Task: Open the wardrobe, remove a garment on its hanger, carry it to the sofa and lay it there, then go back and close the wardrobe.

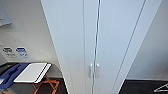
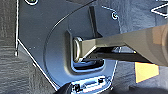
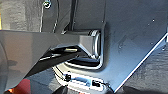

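Note:
The wardrobe (image 1: 75,37) stands right in front of me in the head view, tall and white. Both full-height doors are shut. Its two small vertical handles (image 1: 94,70) sit side by side at the middle seam, low in the picture. The garment, the hanger and the sofa are hidden. A dark bit of my left gripper (image 2: 65,89) shows over dark carpet in the left wrist view. A dark bit of my right gripper (image 3: 62,90) shows likewise in the right wrist view.
A white folding table (image 1: 31,73) on orange crossed legs (image 1: 46,86) stands left of the wardrobe, with a blue thing (image 1: 10,75) beside it. A white wall (image 1: 25,37) with small labels runs behind. On the dark floor at right lies a white triangular frame (image 1: 161,88).

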`<state>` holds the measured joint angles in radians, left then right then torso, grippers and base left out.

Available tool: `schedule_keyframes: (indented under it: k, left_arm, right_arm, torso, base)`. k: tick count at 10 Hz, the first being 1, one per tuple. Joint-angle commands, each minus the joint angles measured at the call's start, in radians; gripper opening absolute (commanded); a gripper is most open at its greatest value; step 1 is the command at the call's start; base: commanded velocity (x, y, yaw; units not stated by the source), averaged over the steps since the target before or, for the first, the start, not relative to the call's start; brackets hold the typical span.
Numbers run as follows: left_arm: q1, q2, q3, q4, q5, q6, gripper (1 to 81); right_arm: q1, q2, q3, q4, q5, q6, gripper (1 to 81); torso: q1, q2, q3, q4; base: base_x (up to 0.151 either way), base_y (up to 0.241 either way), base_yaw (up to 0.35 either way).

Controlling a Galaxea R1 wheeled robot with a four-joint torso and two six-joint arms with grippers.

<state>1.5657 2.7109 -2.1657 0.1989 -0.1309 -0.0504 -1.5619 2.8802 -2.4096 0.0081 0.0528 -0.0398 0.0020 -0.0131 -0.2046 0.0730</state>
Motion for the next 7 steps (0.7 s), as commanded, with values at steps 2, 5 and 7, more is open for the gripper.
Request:
schedule_keyframes:
  k: [2, 5, 7]
  left_arm:
    - [-0.043, -0.136, 0.177, 0.007, 0.054, 0.001, 81.1]
    - [-0.081, -0.226, 0.302, 0.002, 0.054, 0.000, 81.1]
    - [-0.112, -0.278, 0.372, 0.002, 0.056, 0.000, 81.1]
  right_arm:
    - [0.054, -0.138, 0.185, 0.007, -0.071, 0.001, 81.1]
    - [0.108, -0.273, 0.351, 0.010, -0.073, 0.011, 81.1]
    - [0.150, -0.362, 0.481, 0.010, -0.074, 0.012, 81.1]
  torso:
    - [0.000, 0.000, 0.000, 0.000]
    - [0.000, 0.000, 0.000, 0.000]
    - [0.000, 0.000, 0.000, 0.000]
  base:
    - [0.000, 0.000, 0.000]
    - [0.000, 0.000, 0.000]
    - [0.000, 0.000, 0.000]
